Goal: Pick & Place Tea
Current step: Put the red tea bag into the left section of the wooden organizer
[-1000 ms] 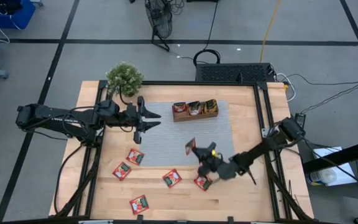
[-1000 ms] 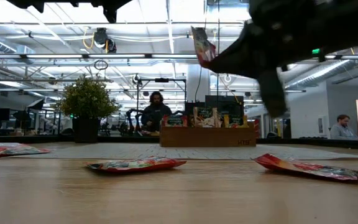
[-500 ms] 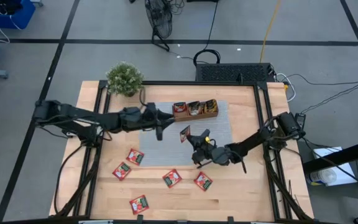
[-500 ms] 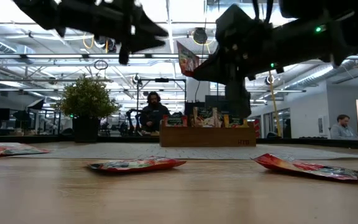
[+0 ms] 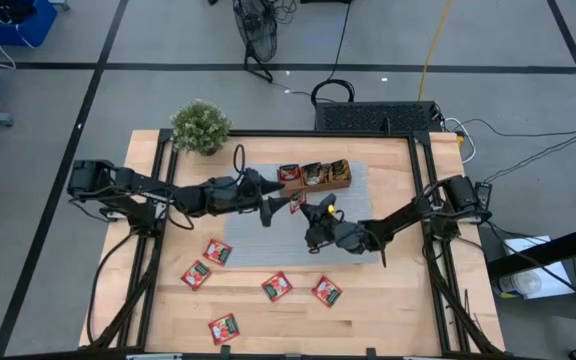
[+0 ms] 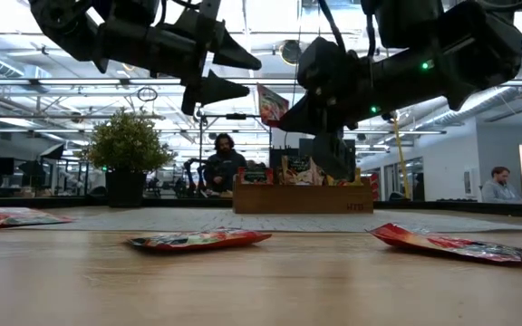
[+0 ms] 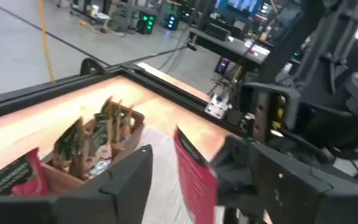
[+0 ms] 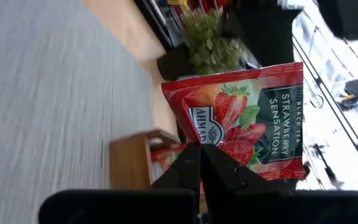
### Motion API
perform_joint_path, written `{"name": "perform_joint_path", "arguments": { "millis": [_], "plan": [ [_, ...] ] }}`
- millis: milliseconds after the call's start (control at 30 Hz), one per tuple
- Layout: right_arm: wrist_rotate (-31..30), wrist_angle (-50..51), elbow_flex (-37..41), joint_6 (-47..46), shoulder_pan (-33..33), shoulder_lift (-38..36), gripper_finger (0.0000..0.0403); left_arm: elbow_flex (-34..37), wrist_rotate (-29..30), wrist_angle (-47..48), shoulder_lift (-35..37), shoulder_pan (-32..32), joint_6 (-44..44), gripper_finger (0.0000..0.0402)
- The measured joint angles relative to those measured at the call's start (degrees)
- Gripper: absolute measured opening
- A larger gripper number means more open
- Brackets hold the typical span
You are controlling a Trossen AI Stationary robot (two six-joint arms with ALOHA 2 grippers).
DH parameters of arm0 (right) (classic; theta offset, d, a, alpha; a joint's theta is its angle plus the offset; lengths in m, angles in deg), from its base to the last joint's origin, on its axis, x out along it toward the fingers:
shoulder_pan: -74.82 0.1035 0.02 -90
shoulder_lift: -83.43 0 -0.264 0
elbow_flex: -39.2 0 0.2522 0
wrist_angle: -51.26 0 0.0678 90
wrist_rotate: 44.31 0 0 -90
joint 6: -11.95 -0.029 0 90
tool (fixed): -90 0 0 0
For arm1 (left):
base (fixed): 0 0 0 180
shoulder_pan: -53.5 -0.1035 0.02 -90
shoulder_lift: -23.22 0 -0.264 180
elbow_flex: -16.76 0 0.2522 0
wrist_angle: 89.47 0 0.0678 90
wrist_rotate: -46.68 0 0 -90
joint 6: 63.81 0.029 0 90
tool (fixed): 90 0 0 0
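My right gripper (image 5: 310, 213) is shut on a red strawberry tea packet (image 5: 299, 207) above the grey mat (image 5: 268, 245), just in front of the wooden tray (image 5: 313, 185). The tray holds other tea packets upright. My left gripper (image 5: 280, 205) is open and reaches in from the left. In the left wrist view the red packet (image 7: 194, 171) stands edge-on between the left gripper's spread fingers (image 7: 123, 180), and no touch shows. Several more red packets lie flat on the wood, among them one (image 5: 217, 251) and another (image 5: 326, 291). My right gripper pinches the red packet by a lower corner between its two fingers (image 8: 185, 165). The fingers come about level from the table's right side. The packet (image 6: 273, 101) stands upright above the fingers, lifted clear of the mat.
A potted plant (image 5: 200, 126) stands at the far left corner. Loose packets (image 5: 223, 328) lie near the front edge. The table has a dark metal frame (image 5: 420, 200) along its sides. People sit in the room behind the table (image 6: 224, 163).
My right gripper has carried the red packet from the mat's near edge toward the far edge and the tray, keeping it upright. My left gripper has come down and toward the right, rolled, opened wider and brought its fingers around the packet.
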State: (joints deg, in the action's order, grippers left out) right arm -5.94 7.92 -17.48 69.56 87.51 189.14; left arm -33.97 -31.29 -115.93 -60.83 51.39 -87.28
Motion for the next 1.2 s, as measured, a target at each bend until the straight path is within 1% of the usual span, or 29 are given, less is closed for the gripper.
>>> {"name": "perform_joint_path", "arguments": {
  "millis": [67,167,267,400,467,533,700,900,1067,1133,1200],
  "plan": [
    [1.18,-1.15,0.0,-0.11,-0.37,0.0,0.0,0.0,0.29,0.0,0.0,0.0,-0.27,0.0273],
    [1.36,-2.07,-0.07,-0.05,-0.9,-0.02,0.0,0.0,0.35,0.25,-0.19,0.0,-0.41,0.0273],
    [1.11,-2.68,-0.07,-0.05,-1.12,-0.02,0.0,0.01,0.53,0.68,-0.97,0.0,-1.1,0.0264],
    [1.11,-2.66,-0.07,-0.05,-1.12,-0.02,0.0,-0.48,0.26,-1.22,-1.88,0.0,-1.26,0.0246],
    [1.18,-2.81,-0.07,-0.49,-1.12,-0.02,0.0,-0.55,0.18,0.22,-2.45,0.0,-1.96,0.0239],
    [2.2,-2.7,-0.07,-1.22,-1.12,-0.02,0.0,-2.19,0.1,-0.68,-3.94,0.0,-2.67,0.0234],
    [2.13,-2.73,-0.09,-1.26,-1.11,-0.02,0.0,-5.27,-0.52,-0.21,-7.58,0.21,-2.42,0.0224],
    [1.97,-2.67,-0.09,-1.43,-1.03,-0.02,0.0,-7.07,-0.5,-0.21,-8.65,0.11,0.44,0.021],
    [0.72,-2.31,-0.07,-1.44,-0.99,-0.02,0.0,-7.17,-0.43,-0.37,-8.22,0.0,0.69,0.0186],
    [0.72,-2.23,-0.07,-1.6,-0.97,-0.02,0.0,-7.19,-0.46,-0.37,-8.22,-0.11,0.67,0.0168],
    [0.74,-2.23,-0.07,-1.64,-0.94,-0.02,0.0,-7.19,-0.51,-0.28,-8.22,-0.37,0.62,0.0142]
  ]
}}
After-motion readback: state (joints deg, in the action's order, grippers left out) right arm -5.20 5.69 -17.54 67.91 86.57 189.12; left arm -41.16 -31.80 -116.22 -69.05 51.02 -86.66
